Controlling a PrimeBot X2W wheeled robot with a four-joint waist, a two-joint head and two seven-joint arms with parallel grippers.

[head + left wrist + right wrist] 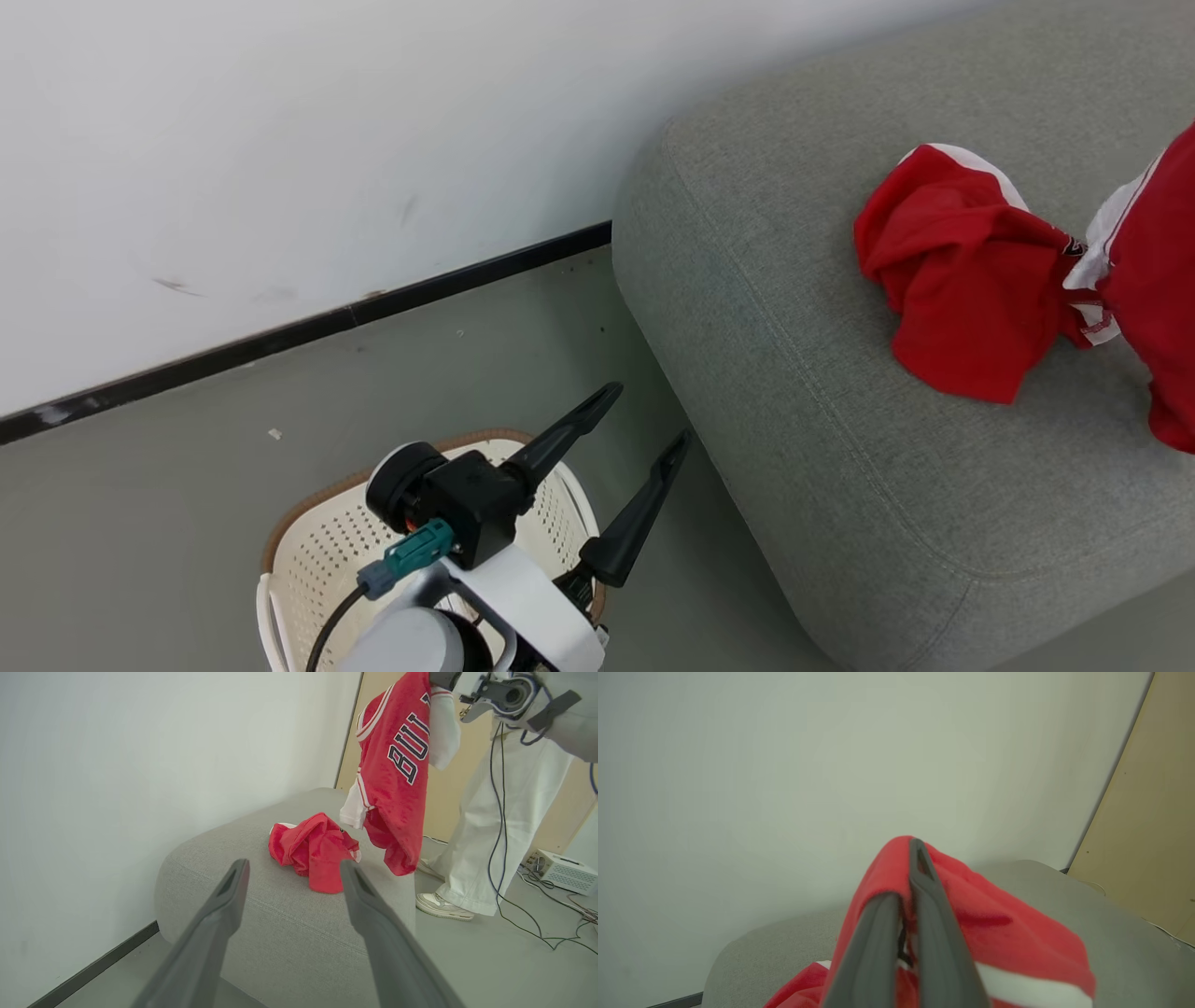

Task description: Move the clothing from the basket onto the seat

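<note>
Red jersey [397,765]: found it pinched in right tool [906,882], fingers pressed together on the cloth. Noted long axis vertical, hem low over the seat [840,448]; could not tell whether touching. Judged seat straight below, so lowering and letting go looked enough. Found second red garment [962,280] crumpled on the cushion just beside that hem. Saw left tool [646,413] spread, holding nothing, above the basket [317,551] on grey floor [140,513]. Logged white wall [280,140], person [481,835] beyond the seat, cables [523,924].
</note>
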